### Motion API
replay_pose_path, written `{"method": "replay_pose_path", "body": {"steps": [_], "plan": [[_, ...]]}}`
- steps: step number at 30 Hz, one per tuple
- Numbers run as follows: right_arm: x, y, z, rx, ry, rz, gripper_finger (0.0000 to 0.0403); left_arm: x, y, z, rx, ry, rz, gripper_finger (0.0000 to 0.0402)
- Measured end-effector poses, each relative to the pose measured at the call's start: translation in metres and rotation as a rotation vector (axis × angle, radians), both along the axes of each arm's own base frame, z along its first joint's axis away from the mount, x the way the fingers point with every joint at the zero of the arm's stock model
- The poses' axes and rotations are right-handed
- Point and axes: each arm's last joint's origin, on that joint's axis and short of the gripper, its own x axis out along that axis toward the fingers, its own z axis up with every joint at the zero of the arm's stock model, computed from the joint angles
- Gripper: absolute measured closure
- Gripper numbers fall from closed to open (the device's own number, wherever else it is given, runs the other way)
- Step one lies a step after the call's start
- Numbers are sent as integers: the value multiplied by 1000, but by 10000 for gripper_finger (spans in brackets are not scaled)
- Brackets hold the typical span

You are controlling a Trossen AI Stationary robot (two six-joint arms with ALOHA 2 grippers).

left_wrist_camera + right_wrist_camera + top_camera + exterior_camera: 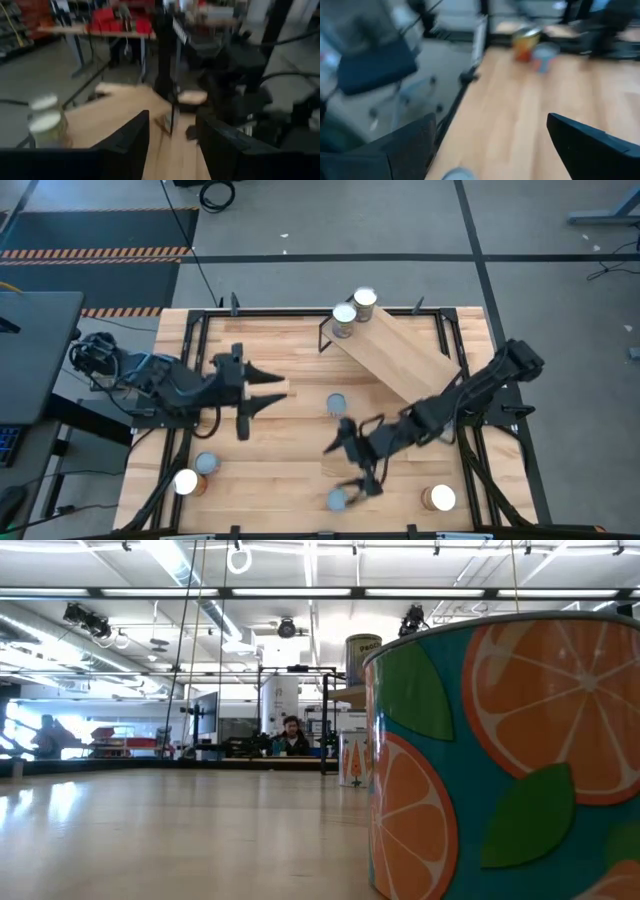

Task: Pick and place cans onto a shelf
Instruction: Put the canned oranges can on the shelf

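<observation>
The light-wood shelf (395,358) lies slanted across the far right of the table, with two cans (343,320) (365,300) at its far end. Further cans stand on the table: one in the middle (336,404), two at the near left (205,463) (186,481), one at the near edge (340,500) and one at the near right (438,498). My right gripper (350,464) is open, well above the near-edge can, whose top shows low between its fingers (457,174). My left gripper (272,390) is open and empty at mid-left, pointing at the middle can (172,119).
A black metal frame (190,350) borders the table's left, right and far sides. In the low view a teal can printed with oranges (500,760) fills the right side, close to the camera. A person (290,735) sits far behind the table. Bare wood lies between the two grippers.
</observation>
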Motion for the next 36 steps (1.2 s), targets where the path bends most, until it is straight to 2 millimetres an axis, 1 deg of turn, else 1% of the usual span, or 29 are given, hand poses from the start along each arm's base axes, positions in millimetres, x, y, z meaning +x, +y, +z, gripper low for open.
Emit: {"method": "replay_pose_path", "body": {"steps": [5, 7, 11, 13, 19, 23, 26, 31, 36], "plan": [[12, 26, -48, -65, 122, 146, 9, -11, -17, -9, -32, 79, -58, 243], [16, 33, -64, -76, 162, 173, 9, -15, -22, -13, -37, 111, -65, 248], [21, 40, -95, -98, 251, 208, 6, -24, -29, -20, -31, 156, -32, 256], [23, 42, -105, -109, 274, 209, 4, -28, -31, -22, -28, 166, -6, 257], [28, 44, -128, -140, 316, 218, 3, -37, -38, -26, -46, 161, 49, 257], [28, 49, -149, -188, 352, 239, 3, -38, -44, -28, -44, 158, 63, 257], [29, 52, -158, -200, 363, 208, 3, -38, -45, -28, -76, 152, 67, 257], [30, 53, -160, -197, 354, 147, 9, -35, -49, -31, -95, 155, 73, 257], [30, 53, -158, -196, 345, 146, 41, -35, -48, -31, -73, 149, 98, 257]]}}
